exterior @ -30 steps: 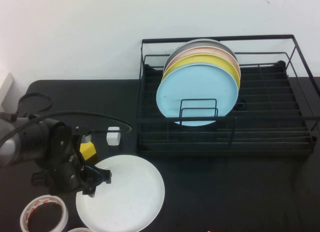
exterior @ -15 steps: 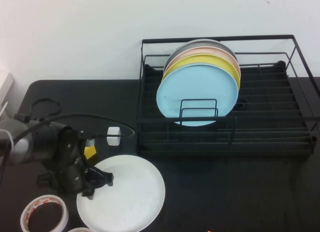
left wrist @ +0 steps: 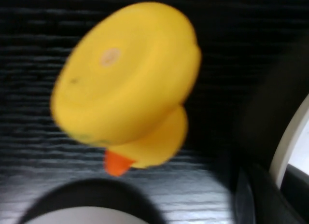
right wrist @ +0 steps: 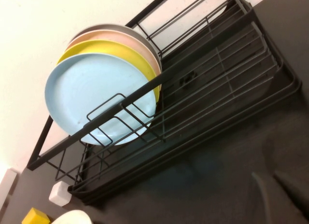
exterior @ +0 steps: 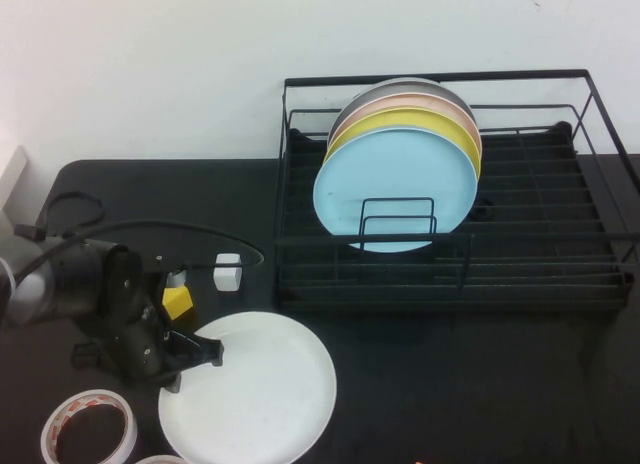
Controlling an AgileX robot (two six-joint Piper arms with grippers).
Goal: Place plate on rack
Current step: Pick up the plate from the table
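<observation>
The white plate (exterior: 250, 389) lies flat on the black table at the front left. My left gripper (exterior: 200, 356) is at the plate's left rim, shut on the rim. In the left wrist view the white rim (left wrist: 289, 142) runs between the two dark fingers. The black wire rack (exterior: 560, 274) stands at the back right and also shows in the right wrist view (right wrist: 227, 84). My right gripper (right wrist: 270, 185) is out of the high view. It hangs over bare table in front of the rack, slightly open and empty.
The rack holds a light blue plate (exterior: 395, 184), a yellow plate (exterior: 400, 121) and others upright behind them. A yellow rubber duck (left wrist: 125, 84), a white block (exterior: 228, 272) and a tape roll (exterior: 90, 434) lie by the left arm.
The white plate has slid a little to the right and toward the front edge. The left arm has shifted slightly at its rim.
</observation>
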